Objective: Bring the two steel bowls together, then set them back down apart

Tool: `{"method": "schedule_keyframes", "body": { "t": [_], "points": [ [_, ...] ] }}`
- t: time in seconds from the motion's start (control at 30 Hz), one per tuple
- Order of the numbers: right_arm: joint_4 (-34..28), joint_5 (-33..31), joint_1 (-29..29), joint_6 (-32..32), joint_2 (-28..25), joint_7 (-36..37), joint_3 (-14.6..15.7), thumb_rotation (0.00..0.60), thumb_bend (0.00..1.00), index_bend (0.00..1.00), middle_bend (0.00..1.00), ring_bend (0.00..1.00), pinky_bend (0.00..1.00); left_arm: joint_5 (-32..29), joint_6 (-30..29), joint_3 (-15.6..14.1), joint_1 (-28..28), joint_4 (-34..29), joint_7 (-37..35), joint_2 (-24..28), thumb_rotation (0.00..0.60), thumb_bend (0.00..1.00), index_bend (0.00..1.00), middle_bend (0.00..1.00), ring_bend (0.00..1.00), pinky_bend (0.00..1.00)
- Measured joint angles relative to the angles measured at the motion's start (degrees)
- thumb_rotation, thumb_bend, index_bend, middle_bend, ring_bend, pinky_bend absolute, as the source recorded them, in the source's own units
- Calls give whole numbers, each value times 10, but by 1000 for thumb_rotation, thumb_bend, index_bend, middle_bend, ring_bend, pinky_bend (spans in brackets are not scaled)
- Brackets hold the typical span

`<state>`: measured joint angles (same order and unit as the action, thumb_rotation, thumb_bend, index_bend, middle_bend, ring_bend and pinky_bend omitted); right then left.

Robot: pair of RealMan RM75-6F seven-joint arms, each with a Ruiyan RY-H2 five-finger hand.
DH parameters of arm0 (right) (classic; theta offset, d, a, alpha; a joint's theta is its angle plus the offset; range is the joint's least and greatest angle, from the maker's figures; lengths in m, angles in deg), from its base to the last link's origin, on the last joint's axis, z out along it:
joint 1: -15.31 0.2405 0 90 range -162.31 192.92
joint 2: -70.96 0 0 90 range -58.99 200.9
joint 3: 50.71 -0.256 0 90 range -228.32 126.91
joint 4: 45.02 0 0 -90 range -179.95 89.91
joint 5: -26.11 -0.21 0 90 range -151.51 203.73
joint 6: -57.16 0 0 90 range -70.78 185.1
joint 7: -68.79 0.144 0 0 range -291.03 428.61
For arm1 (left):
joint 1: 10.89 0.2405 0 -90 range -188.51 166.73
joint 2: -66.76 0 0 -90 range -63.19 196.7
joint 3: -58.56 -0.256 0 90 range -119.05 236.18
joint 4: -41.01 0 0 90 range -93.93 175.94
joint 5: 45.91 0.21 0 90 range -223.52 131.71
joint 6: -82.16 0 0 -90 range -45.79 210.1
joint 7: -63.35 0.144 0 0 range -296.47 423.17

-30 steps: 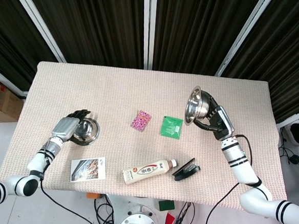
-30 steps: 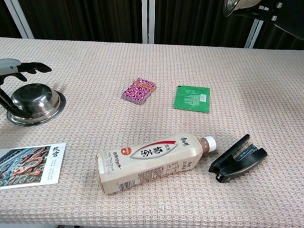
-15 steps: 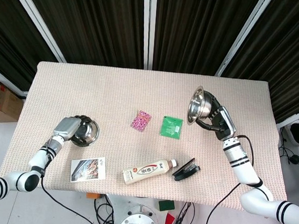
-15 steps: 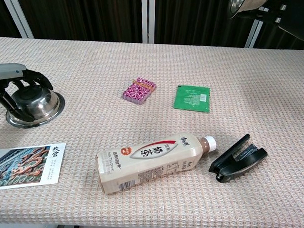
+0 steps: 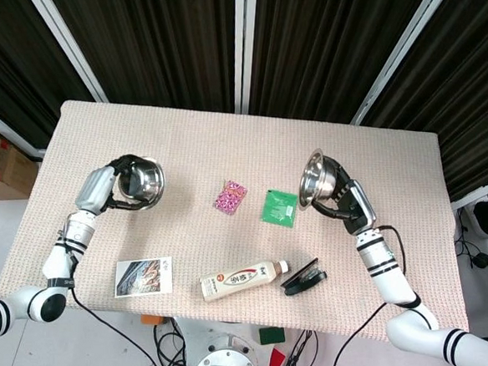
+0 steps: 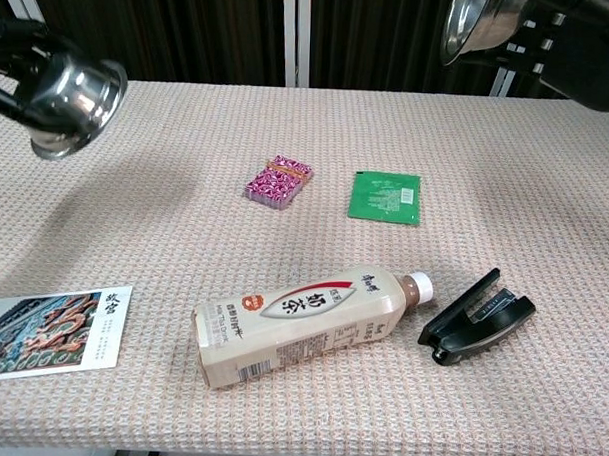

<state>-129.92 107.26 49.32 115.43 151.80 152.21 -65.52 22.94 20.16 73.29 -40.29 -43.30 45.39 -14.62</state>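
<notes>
Left robot hand (image 5: 112, 184) gripping left steel bowl (image 5: 141, 182), lifted off bench (image 5: 188, 146), tipped sideways. Right robot hand (image 5: 341, 199) gripping right steel bowl (image 5: 315, 176), raised, tilted. Bowls well apart.

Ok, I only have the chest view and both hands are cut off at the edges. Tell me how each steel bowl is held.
Observer: The left hand holds the left round steel bowl lifted, opening tipped rightward.
Operator: Now the other one.
Observer: The right hand holds the right round steel bowl from behind, opening facing left.
Operator: Give me the gap.
Observer: Well apart; the pink patterned packet and green square sachet lie between them.
</notes>
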Motion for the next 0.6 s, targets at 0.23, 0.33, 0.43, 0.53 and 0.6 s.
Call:
{"method": "schedule_keyframes", "body": {
  "t": [0.23,0.33,0.43,0.53,0.6],
  "points": [
    [8,8,24,-17,47,12,3,600,392,660,488,434,406,57,-71,43,20,-67,-263,-16,600,119,493,536,481,617],
    [10,15,41,-22,65,15,-2,600,392,661,489,435,408,94,-98,55,17,-104,-303,-33,600,125,496,537,481,620],
    [12,19,58,-26,80,17,-11,600,393,661,490,436,409,106,-97,63,2,-112,-304,-54,600,139,501,538,483,623],
    [14,18,73,-30,92,16,-22,600,392,660,490,436,410,108,-94,69,-16,-105,-301,-77,600,146,503,540,483,623],
    [15,13,82,-32,101,10,-31,600,391,660,490,436,410,106,-94,72,-23,-99,-288,-89,600,152,504,544,483,623]
  ]
}}
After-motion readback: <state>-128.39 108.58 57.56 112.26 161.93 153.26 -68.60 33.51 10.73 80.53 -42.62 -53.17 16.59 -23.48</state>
